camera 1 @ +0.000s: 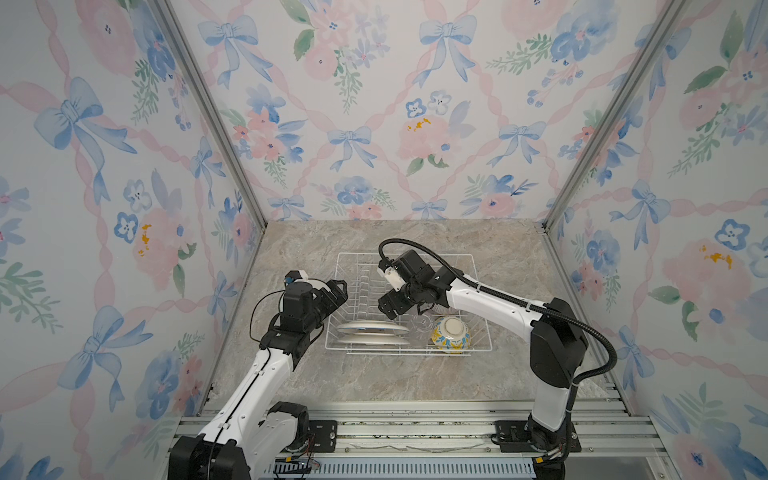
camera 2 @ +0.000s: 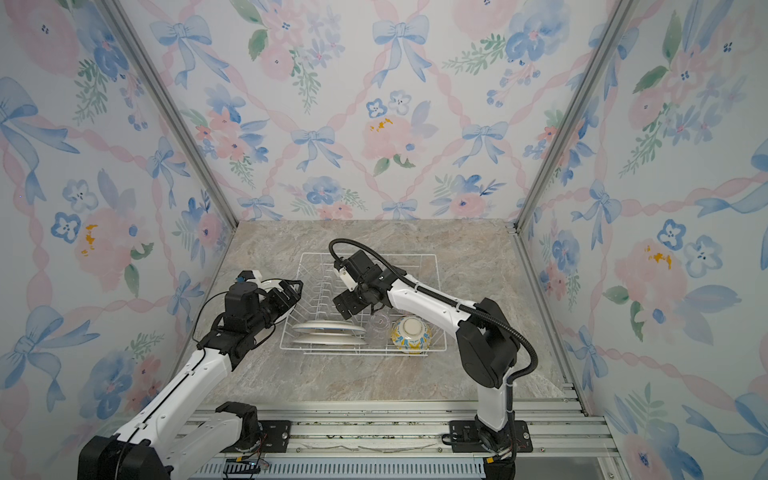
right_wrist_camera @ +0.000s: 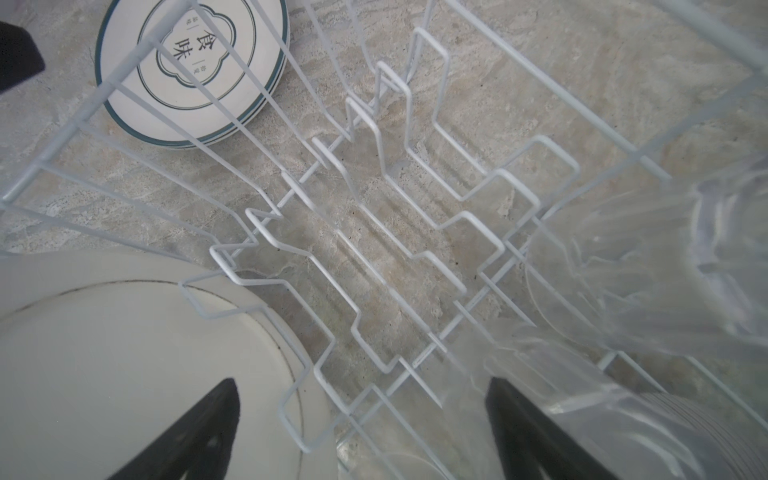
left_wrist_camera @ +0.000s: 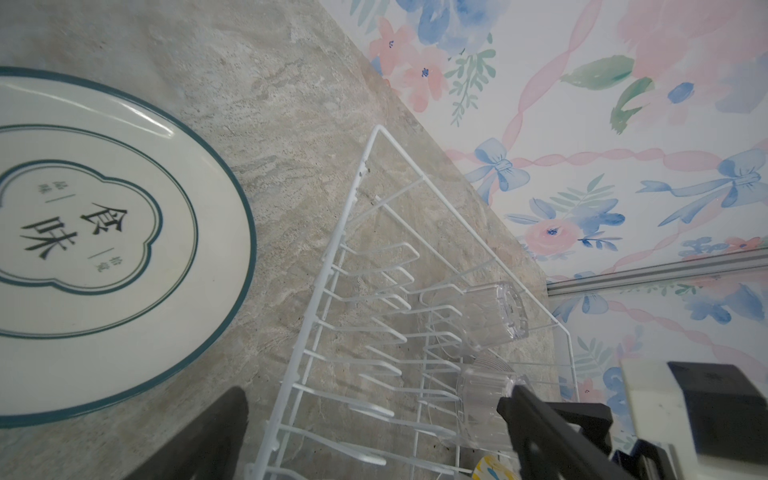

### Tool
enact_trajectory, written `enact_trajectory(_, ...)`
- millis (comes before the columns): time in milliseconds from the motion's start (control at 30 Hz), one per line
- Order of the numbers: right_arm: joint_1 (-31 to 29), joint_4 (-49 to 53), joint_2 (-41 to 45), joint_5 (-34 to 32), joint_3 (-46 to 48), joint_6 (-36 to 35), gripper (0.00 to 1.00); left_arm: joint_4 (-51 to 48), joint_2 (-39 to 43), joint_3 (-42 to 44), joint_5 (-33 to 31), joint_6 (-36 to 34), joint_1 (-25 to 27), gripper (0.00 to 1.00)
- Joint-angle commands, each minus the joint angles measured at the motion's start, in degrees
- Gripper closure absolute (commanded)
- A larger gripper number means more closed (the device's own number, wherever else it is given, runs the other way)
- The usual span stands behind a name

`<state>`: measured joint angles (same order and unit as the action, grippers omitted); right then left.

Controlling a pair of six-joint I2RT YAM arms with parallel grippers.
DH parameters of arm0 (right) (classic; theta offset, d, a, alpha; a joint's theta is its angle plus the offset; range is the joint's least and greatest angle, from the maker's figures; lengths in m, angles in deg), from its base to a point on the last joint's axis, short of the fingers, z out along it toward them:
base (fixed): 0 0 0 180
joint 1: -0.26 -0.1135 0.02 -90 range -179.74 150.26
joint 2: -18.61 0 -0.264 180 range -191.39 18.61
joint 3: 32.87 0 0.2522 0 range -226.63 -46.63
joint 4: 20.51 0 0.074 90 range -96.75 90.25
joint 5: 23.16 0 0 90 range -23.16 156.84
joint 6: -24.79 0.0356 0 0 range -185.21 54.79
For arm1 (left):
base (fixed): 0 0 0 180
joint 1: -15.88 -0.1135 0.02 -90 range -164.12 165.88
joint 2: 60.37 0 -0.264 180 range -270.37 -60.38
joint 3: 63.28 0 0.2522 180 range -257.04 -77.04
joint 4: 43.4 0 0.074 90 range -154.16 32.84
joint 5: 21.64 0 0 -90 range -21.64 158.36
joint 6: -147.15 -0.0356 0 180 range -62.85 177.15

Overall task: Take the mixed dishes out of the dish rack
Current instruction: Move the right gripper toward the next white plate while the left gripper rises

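In the dish rack (camera 1: pixel 415 254), near side: two plates (camera 1: pixel 372 328) left, glass (camera 1: pixel 420 323) middle, bowl (camera 1: pixel 451 334) right. A plate stack (left_wrist_camera: pixel 104 241) lies outside (on the bench (camera 1: pixel 374 374), leftward).

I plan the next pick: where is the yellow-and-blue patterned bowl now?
In both top views the yellow-and-blue patterned bowl sits in the dish rack's near right corner, beside a clear glass.

Looks like a robot test booth dressed up as a home kitchen: floral bow wallpaper (camera 1: pixel 374 124) on panels held by bare aluminium posts (camera 1: pixel 217 124), a marble-look counter (camera 1: pixel 395 374) with a dish rack (camera 1: pixel 361 254), and the left arm (camera 1: pixel 257 374) and right arm (camera 1: pixel 490 299) bolted to slotted metal rails (camera 1: pixel 415 432).
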<state>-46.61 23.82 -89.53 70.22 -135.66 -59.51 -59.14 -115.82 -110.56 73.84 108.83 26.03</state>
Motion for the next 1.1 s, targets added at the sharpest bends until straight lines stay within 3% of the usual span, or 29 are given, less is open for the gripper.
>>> enact_trajectory(0, 1.75, 0.72, -0.87, 1.25, -1.34, 2.02, 0.05, -0.83, -1.04, -2.35, -1.10, -0.26, 0.62, 0.02)
enact_trajectory(400, 4.27, 2.21, 1.16, 5.63, -2.48, 1.78, 0.07, -1.19, -5.42, -6.20, -1.34, -0.35, 1.06, 0.02)
enact_trajectory(700, 5.62, -0.25, 12.52, 13.72, 6.63, -0.36, 0.06, -3.80, -7.22, -8.22, -4.29, -2.13, 0.99, 0.02)
enact_trajectory(1067, 5.11, -3.82, 24.43, 17.40, 17.62, -3.81, 0.05, -5.69, -13.95, -16.38, -5.47, -6.20, 0.67, 0.02)
